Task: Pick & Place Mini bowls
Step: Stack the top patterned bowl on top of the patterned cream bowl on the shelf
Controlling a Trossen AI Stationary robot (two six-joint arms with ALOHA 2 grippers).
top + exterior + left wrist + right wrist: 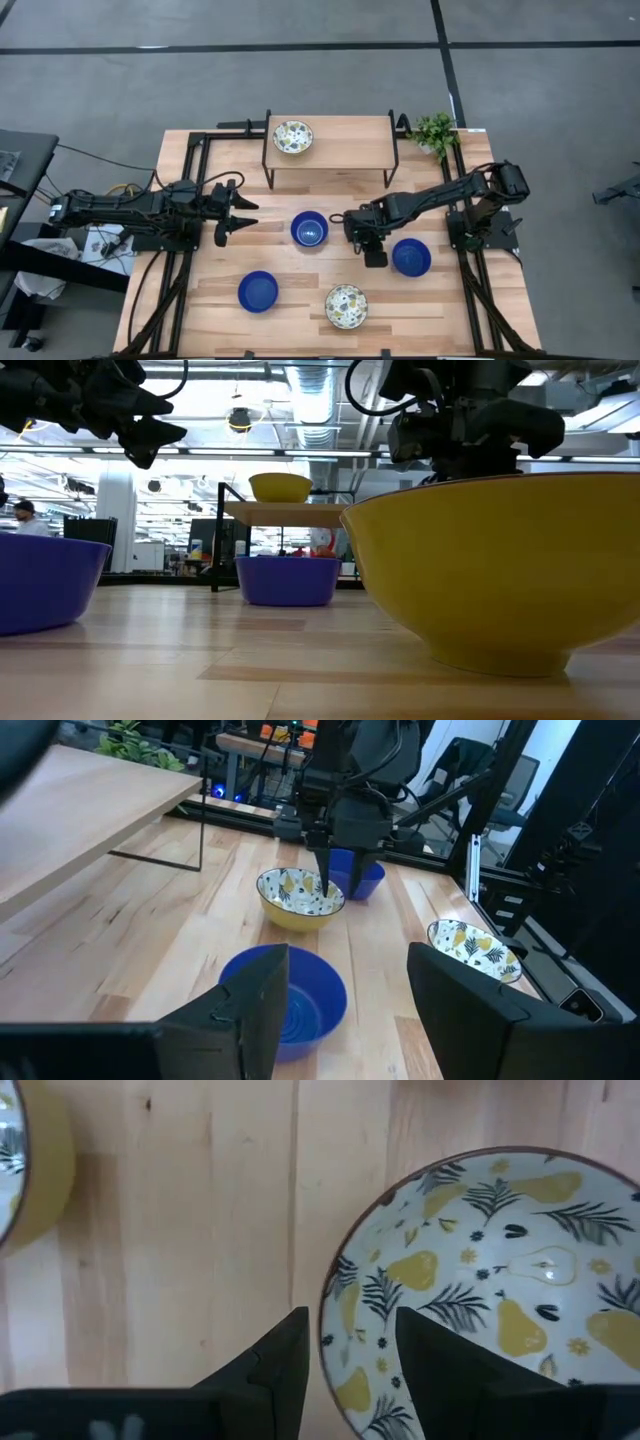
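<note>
A cream floral bowl (480, 1280) with a yellow outside sits on the table under my right gripper (350, 1355). The gripper is open and points down. One finger stands inside the rim (335, 1315) and one outside, with a gap showing on both sides. The left wrist view shows this bowl (298, 898) resting on the wood; in the high view my right gripper (352, 232) hides it. My left gripper (245, 212) hangs open above the table's left part, short of a blue bowl (309, 229). Other bowls are two blue ones (411, 257) (258, 291) and a floral one (346, 306).
A third floral bowl (292, 137) stands on the raised wooden shelf (340, 128) at the far edge. A small green plant (435, 132) sits at the far right corner. Black frame rails run along both table sides. Bare wood lies between the bowls.
</note>
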